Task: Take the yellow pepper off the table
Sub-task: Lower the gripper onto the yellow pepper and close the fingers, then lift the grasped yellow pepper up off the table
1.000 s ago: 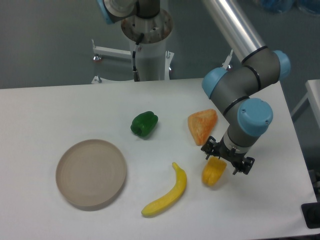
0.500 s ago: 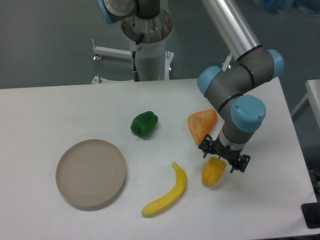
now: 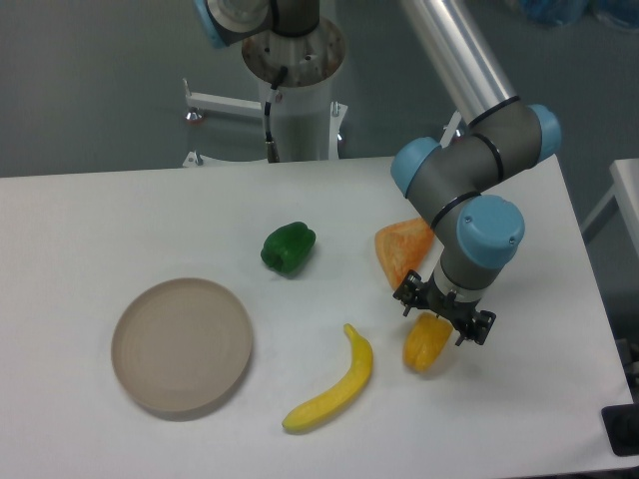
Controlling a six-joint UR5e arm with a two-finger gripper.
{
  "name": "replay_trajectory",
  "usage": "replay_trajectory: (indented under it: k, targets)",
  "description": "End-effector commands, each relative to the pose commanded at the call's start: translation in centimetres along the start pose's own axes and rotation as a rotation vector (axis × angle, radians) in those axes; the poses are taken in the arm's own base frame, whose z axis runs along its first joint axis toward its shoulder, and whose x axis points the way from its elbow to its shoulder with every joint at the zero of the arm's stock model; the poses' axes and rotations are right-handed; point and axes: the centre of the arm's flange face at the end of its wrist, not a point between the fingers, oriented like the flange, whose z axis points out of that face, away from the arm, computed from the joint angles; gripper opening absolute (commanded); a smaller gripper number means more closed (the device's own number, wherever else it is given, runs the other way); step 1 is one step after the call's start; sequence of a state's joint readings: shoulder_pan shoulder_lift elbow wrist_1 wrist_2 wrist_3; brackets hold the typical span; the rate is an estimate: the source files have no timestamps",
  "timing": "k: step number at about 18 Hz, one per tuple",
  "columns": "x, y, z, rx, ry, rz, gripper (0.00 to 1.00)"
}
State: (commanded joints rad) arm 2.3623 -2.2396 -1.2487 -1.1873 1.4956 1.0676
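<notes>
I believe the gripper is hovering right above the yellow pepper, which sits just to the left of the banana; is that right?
Not quite: in the camera view, the yellow pepper sits just to the right of the banana, not its left. The gripper is indeed right above the pepper.

The pepper (image 3: 425,341) lies on the table (image 3: 90,220) directly under the fingers (image 3: 408,296). The wedge (image 3: 399,251) sits just behind them, the banana (image 3: 334,385) to their left, the green pepper (image 3: 288,247) farther left and behind, the plate (image 3: 181,345) far left.
</notes>
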Motion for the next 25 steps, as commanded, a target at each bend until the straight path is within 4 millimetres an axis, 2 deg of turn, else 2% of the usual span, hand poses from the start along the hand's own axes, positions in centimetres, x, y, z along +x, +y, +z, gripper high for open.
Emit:
replay_trajectory:
  k: [2,4,8,10,12,13,15,19,23,25]
  targets:
    - [-0.1,0.1,0.0,0.002,-0.001,-0.001,0.65]
    - [-0.1,0.1,-0.1,0.005,0.001,-0.003,0.55]
    - [-0.4,0.4,-1.2,0.016,-0.011,-0.008,0.52]
    - [-0.6,0.4,-2.5,0.027,-0.028,-0.008,0.49]
    - [-0.6,0.5,-3.9,0.036,-0.046,-0.009,0.48]
    - [-0.5,0.4,-5.8,0.046,-0.066,0.014,0.48]
    - [-0.4,0.3,-8.1,0.054,-0.099,0.077,0.48]
    - [-0.3,1.7,-11.0,0.029,-0.070,0.177,0.48]
    - [-0.9,2.8,-11.8,0.023,-0.074,0.188,0.48]
    - [-0.9,3.0,-11.5,0.017,-0.059,0.184,0.48]
